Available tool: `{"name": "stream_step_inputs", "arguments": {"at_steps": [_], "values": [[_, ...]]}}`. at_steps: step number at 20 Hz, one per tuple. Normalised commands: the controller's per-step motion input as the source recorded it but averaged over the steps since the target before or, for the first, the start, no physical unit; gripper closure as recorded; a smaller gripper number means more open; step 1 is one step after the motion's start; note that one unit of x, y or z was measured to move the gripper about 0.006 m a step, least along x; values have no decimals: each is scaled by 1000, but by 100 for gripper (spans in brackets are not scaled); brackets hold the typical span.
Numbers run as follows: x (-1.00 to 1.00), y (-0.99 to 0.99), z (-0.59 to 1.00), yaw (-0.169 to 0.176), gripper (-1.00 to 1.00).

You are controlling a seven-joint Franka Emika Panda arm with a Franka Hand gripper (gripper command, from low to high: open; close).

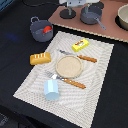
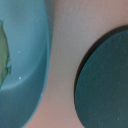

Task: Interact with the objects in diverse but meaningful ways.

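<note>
My gripper [image 1: 75,6] hangs at the back of the scene over a pinkish-brown board [image 1: 107,27]; its fingers are too blurred to read and do not show in the wrist view. Beside it on the board stands a grey handled pot [image 1: 91,15]. A second grey pot [image 1: 40,29] at the exterior view's left holds the red tomato [image 1: 47,30]. On the striped mat [image 1: 100,80] lie the bread loaf [image 1: 40,58], the yellow packet [image 1: 80,45] and the light-blue cup [image 1: 51,90]. The wrist view shows a dark round disc [image 2: 102,80] and a teal curved rim [image 2: 27,65] on the pinkish surface.
A tan round plate [image 1: 68,65] sits mid-mat between an orange-handled knife [image 1: 82,57] and fork [image 1: 70,81]. A dark disc [image 1: 67,13] lies on the board below the gripper. A pale bowl [image 1: 123,18] stands at the exterior view's right edge. Around the mat the table is black.
</note>
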Motion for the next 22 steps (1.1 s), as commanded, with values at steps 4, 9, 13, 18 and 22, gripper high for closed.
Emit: {"name": "stream_step_inputs", "arguments": {"at_steps": [4, 9, 13, 18, 22], "values": [[234, 30, 0, 13, -100], [319, 62, 95, 1, -100], [329, 85, 220, 0, -100], [267, 49, 121, 0, 100], [252, 41, 68, 0, 100]]}}
